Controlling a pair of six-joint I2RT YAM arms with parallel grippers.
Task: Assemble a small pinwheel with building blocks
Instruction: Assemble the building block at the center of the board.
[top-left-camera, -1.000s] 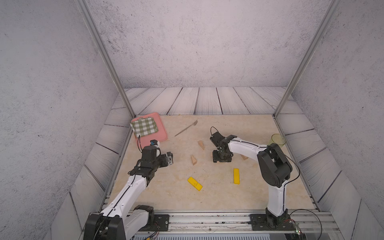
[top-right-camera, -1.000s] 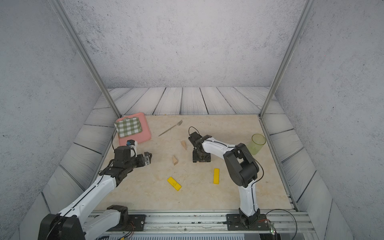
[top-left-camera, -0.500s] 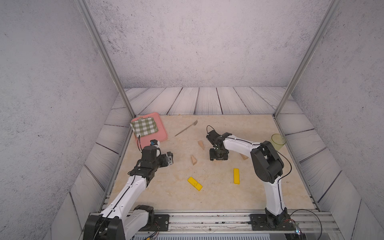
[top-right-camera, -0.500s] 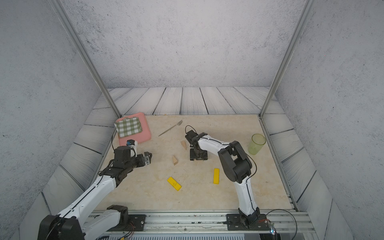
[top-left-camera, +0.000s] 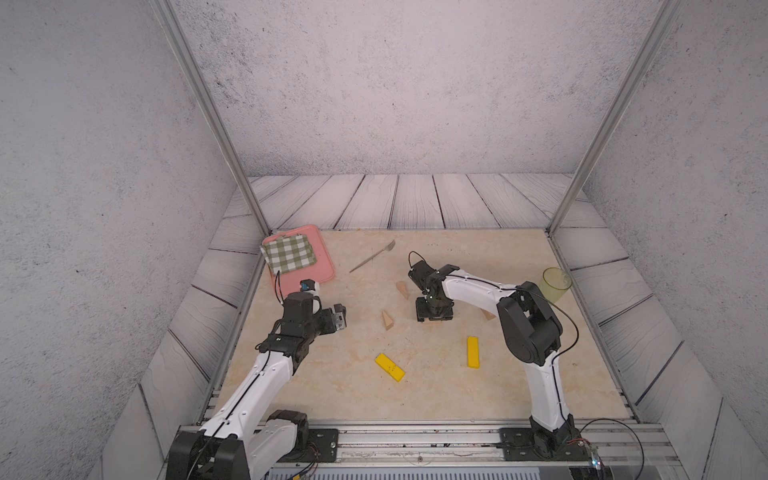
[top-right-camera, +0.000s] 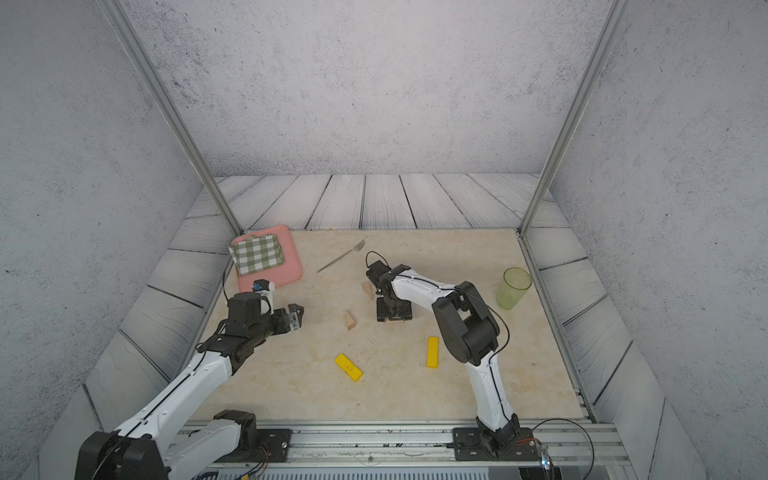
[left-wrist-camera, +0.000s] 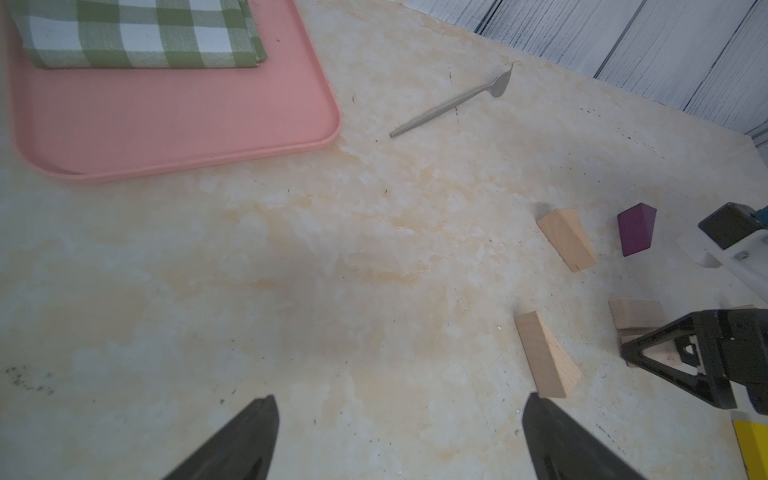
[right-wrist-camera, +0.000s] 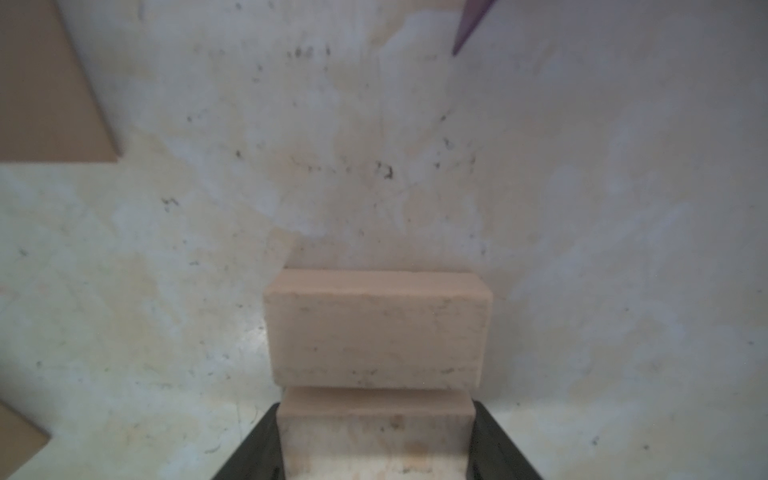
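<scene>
My right gripper (top-left-camera: 434, 311) (right-wrist-camera: 376, 457) is low over the middle of the table and shut on a tan rectangular block (right-wrist-camera: 376, 432). That block's long side lies against a second tan block (right-wrist-camera: 376, 328). Left of them lie two tan wedges (top-left-camera: 387, 321) (top-left-camera: 402, 289), and a third wedge (top-left-camera: 489, 314) peeks out behind the right arm. The purple wedge (left-wrist-camera: 636, 235) lies just beyond the right gripper. Two yellow bars (top-left-camera: 390, 367) (top-left-camera: 472, 352) lie nearer the front. My left gripper (top-left-camera: 338, 318) (left-wrist-camera: 401, 415) hovers open and empty at the left.
A pink tray (top-left-camera: 320, 266) with a folded green checked cloth (top-left-camera: 288, 253) sits at the back left. A grey fork (top-left-camera: 372, 257) lies behind the wedges. A green translucent cup (top-left-camera: 556, 284) stands at the right edge.
The right gripper has shifted slightly to the left with its block, and its elbow has swung left too. The left arm has stayed still.
</scene>
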